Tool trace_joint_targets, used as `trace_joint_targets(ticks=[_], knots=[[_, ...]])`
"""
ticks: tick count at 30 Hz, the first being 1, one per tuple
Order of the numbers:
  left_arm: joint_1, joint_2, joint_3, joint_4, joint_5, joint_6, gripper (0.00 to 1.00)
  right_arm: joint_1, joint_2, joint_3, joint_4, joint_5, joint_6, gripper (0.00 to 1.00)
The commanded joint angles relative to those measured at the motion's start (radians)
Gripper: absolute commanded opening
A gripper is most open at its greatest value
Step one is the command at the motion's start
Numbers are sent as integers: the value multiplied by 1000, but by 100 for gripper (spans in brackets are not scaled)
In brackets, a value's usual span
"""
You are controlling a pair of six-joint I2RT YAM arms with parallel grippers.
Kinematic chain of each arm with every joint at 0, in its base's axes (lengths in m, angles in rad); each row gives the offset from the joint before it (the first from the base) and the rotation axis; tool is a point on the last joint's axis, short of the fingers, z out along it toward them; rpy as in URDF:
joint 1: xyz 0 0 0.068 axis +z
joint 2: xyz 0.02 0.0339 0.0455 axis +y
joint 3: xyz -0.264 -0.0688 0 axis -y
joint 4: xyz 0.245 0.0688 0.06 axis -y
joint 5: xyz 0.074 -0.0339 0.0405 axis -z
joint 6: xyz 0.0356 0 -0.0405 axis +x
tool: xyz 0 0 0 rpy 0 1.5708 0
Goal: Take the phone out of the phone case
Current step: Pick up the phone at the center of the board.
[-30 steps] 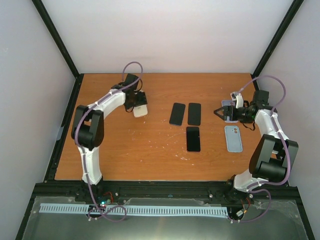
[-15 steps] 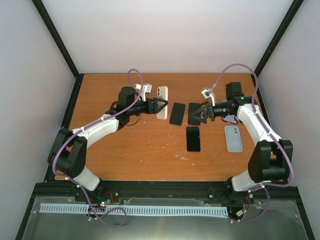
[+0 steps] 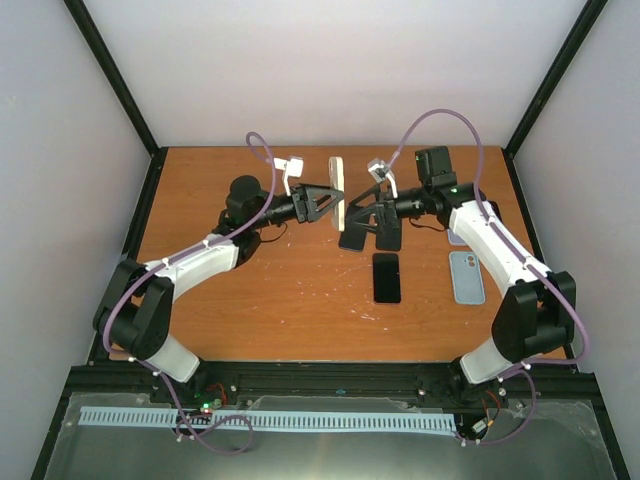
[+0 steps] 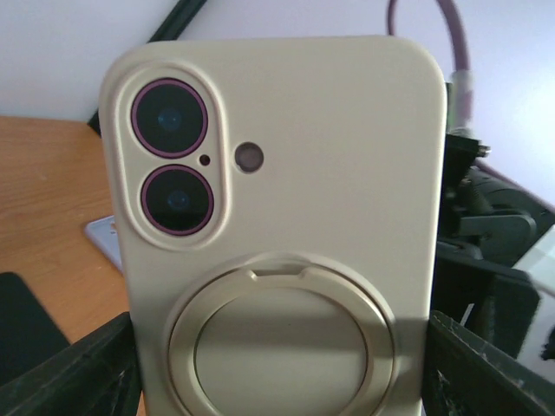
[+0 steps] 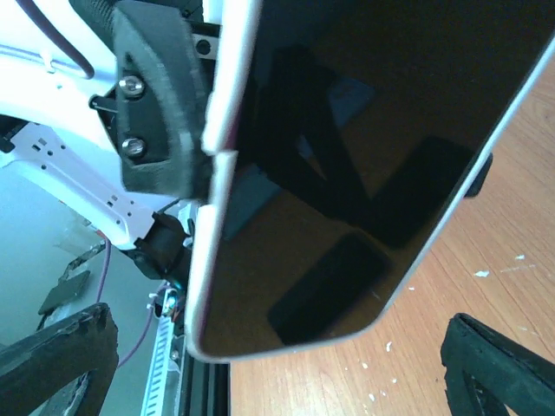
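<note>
My left gripper (image 3: 322,200) is shut on a cream phone case (image 3: 337,192) with the phone in it and holds it upright above the table's far middle. In the left wrist view the case back (image 4: 286,173) faces the camera, with two camera lenses and a round ring, and my fingers (image 4: 87,373) clamp its two sides. My right gripper (image 3: 362,214) is open just to the right of the phone. In the right wrist view the phone's dark screen (image 5: 364,130) fills the frame between and ahead of my spread fingers (image 5: 52,364).
Three bare black phones lie on the wooden table: one (image 3: 386,277) in the middle, two (image 3: 389,232) (image 3: 350,238) under the right gripper. An empty light blue case (image 3: 466,277) lies at the right. Black frame posts stand at the back corners.
The left gripper has lifted the cased phone and turned it upright, moving right. The right gripper has moved left, up to the phone's screen side.
</note>
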Motion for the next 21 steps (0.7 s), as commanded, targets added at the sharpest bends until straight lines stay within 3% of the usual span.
trace_joint_targets(ticks=[1, 7, 9, 14, 19, 21], knots=[[-7, 20, 63, 216, 71, -158, 69, 33, 40, 34, 93, 8, 119, 100], [-15, 109, 84, 427, 132, -328, 67, 49, 51, 73, 83, -62, 157, 100], [-17, 116, 88, 405, 122, -321, 67, 50, 45, 66, 85, -77, 168, 100], [-18, 107, 78, 362, 91, -275, 68, 50, 21, 42, 55, -110, 151, 81], [-18, 118, 82, 329, 92, -261, 70, 50, 35, 38, 53, -114, 170, 68], [-18, 123, 88, 306, 84, -253, 77, 50, 49, 49, 53, -109, 177, 63]])
